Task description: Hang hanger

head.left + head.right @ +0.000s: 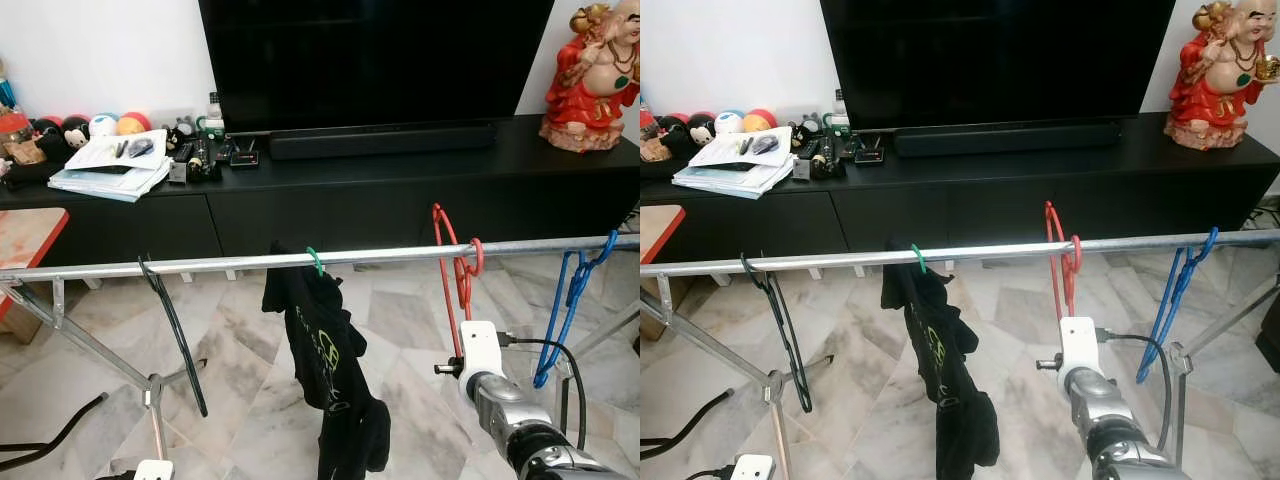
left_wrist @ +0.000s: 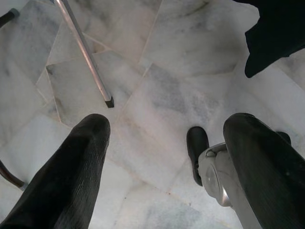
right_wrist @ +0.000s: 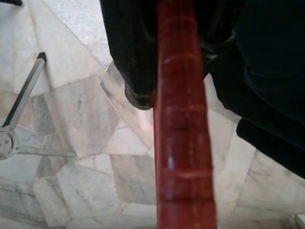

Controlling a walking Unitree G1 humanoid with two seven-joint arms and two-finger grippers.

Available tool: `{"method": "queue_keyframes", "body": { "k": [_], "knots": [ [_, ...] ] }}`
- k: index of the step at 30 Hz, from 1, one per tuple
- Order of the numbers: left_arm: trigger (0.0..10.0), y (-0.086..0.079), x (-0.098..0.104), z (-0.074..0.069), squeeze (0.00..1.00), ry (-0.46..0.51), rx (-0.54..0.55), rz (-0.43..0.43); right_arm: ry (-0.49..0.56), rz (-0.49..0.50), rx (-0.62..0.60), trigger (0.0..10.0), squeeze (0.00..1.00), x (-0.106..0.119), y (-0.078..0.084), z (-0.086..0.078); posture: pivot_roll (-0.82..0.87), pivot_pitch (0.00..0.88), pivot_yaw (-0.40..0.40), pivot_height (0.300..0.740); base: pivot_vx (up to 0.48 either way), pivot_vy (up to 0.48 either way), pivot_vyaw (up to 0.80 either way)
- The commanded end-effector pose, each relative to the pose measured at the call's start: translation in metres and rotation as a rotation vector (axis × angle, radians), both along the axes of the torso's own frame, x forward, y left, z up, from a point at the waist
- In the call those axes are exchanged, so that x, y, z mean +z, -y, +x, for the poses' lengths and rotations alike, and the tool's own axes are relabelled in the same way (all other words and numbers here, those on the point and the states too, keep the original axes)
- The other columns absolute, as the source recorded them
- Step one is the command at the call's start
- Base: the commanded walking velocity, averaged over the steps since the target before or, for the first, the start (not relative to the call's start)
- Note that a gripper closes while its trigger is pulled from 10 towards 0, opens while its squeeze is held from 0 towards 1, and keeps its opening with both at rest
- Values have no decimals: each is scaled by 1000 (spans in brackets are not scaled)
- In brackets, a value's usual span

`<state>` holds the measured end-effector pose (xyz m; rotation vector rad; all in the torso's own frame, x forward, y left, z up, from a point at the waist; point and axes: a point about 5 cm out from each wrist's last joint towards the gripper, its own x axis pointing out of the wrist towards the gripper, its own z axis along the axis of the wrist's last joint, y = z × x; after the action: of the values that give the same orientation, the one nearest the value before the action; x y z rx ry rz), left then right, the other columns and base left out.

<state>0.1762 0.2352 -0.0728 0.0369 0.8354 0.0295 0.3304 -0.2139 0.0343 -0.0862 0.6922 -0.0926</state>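
— Where is the red plastic hanger (image 1: 452, 262) at this moment?

— Its hook is looped over the horizontal silver metal rail (image 1: 200, 265) of the drying rack, between the black T-shirt on a green-hooked hanger (image 1: 325, 365) and the blue plastic hanger (image 1: 570, 300). Its body hangs down to the right gripper (image 3: 183, 62).

— And that gripper has hold of it?

— Yes. In the right wrist view the black fingers (image 3: 131, 52) are clamped on either side of the red bar, which runs straight down the middle.

— The other arm?

— The left gripper (image 2: 167, 162) hangs low over the pale marble floor (image 2: 157, 62), its two fingers spread wide apart with nothing between them.

— Anything else on the rail?

— A bare black plastic hanger (image 1: 178, 335) toward the left end. Behind the rack stands a long black TV cabinet (image 1: 400, 195) with a red laughing-Buddha figurine (image 1: 592, 75) on its right end.
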Motion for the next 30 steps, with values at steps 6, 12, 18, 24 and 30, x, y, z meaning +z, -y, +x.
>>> {"method": "queue_keyframes", "body": {
  "k": [6, 12, 18, 24, 30],
  "knots": [
    [10000, -6, -2, -7, 0, -17, -1, 16, -51, 29, 3, 10000, 0, -1, -6, 1, 41, 70, 51, 740, 0, 0, 0],
    [10000, -6, -2, -8, 0, -20, -3, 14, -72, 45, 6, 10000, 0, -1, -12, 1, 42, 72, 51, 740, 0, 0, 0],
    [10000, -5, -3, -9, 0, -25, -7, 12, -107, 57, 21, 10000, 0, -5, -16, -1, 42, 73, 53, 740, 0, 0, 0],
    [10000, -6, -4, -11, 0, -33, -6, 12, -100, 42, 31, 10000, 0, -3, -15, 0, 44, 73, 52, 740, 0, 0, 0],
    [10000, -6, -5, -13, 0, -42, -4, 13, -107, 37, 33, 10000, 0, -5, -15, -2, 42, 75, 54, 740, 0, 0, 0]
  ]
}}
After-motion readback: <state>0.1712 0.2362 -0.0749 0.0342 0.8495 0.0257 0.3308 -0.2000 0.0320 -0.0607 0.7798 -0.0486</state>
